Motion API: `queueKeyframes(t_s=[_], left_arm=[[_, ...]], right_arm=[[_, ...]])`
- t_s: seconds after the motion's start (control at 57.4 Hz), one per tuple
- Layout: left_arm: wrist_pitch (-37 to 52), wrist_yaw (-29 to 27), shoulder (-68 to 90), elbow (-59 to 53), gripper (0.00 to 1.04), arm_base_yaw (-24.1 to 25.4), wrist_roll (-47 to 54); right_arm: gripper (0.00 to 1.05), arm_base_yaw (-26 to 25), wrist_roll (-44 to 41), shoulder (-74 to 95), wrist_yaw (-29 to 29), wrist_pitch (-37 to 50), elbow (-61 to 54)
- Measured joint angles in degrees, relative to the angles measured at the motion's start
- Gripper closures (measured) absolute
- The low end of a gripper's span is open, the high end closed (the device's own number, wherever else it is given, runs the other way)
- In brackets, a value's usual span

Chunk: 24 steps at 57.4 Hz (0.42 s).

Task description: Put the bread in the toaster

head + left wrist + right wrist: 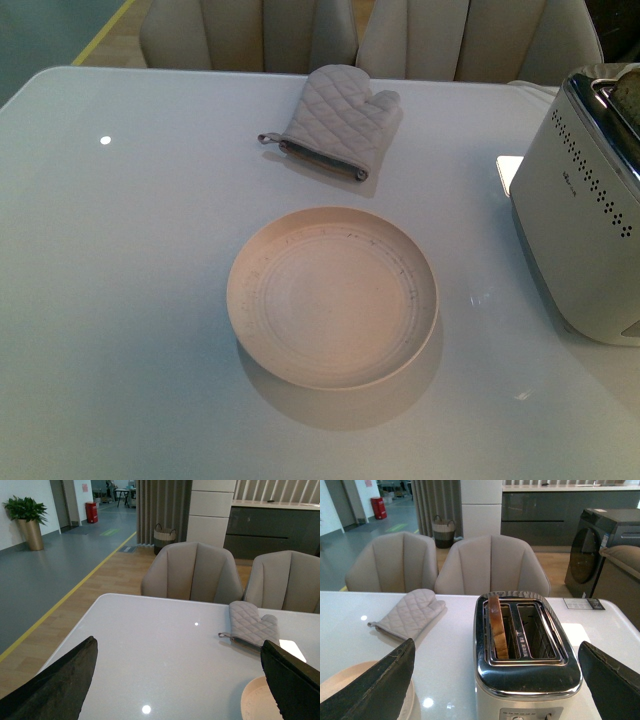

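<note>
On the toaster (585, 215) side, unreadable dark lettering; bread (498, 626) slotted.

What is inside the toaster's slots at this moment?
In the right wrist view, the bread stands on edge in one slot of the toaster; only its brown crust shows, and its lower part is hidden. The other slot shows only its wire guides; its bottom is dark.

Left claw (177, 680) black wedge fingers, right claw (495, 680) matching, worn edges
</note>
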Motion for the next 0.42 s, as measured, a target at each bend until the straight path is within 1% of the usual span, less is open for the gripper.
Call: queueKeyframes(t_s=[0.418], left_arm=[[0.00,-0.02,0.00,0.00,0.07,0.00,0.00]], right_arm=[[0.09,0.00,0.00,0.00,0.00,0.00,0.02]])
